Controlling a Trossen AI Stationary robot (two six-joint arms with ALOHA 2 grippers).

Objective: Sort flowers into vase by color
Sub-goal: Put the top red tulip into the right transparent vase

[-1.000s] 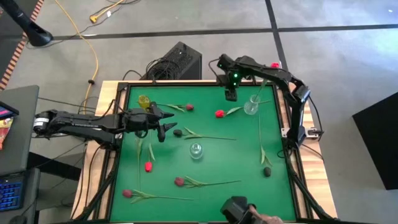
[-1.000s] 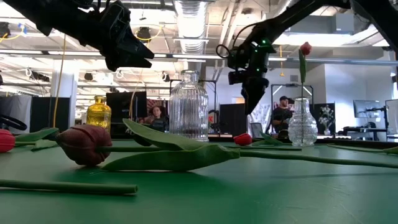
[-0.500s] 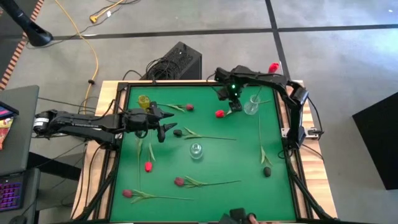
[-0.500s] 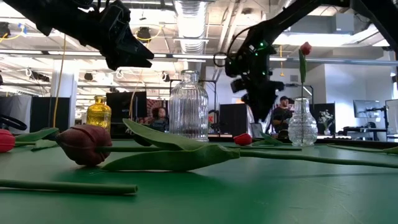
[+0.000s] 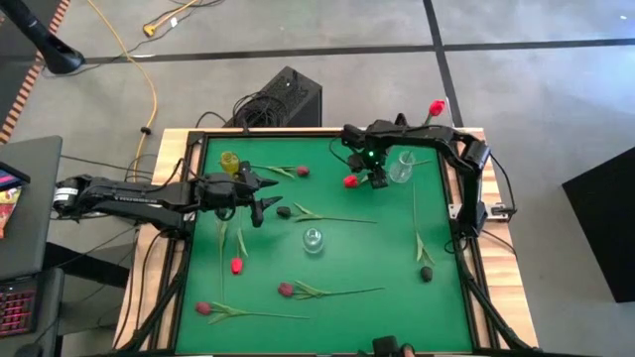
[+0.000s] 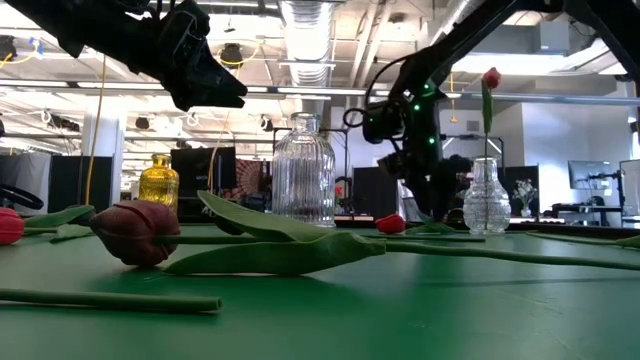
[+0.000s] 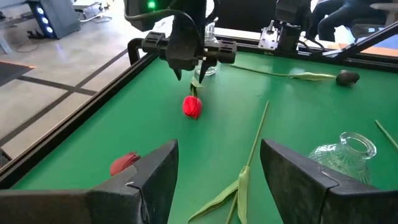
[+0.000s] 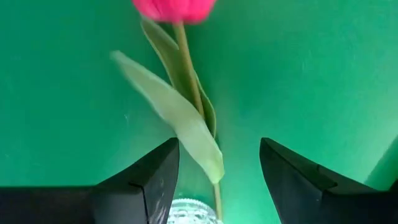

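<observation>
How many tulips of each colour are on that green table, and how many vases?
Bright red tulips: 3
Pinkish-crimson tulips: 3
Near-black tulips: 2
Vases: 3
Total: 11, counting only flower heads that show from above.

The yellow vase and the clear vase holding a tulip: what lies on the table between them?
In the high view, between the yellow vase and clear vase: a crimson tulip, a red tulip.

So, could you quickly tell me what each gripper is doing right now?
Left gripper: open, empty.
Right gripper: open, empty, over a red tulip.
</observation>
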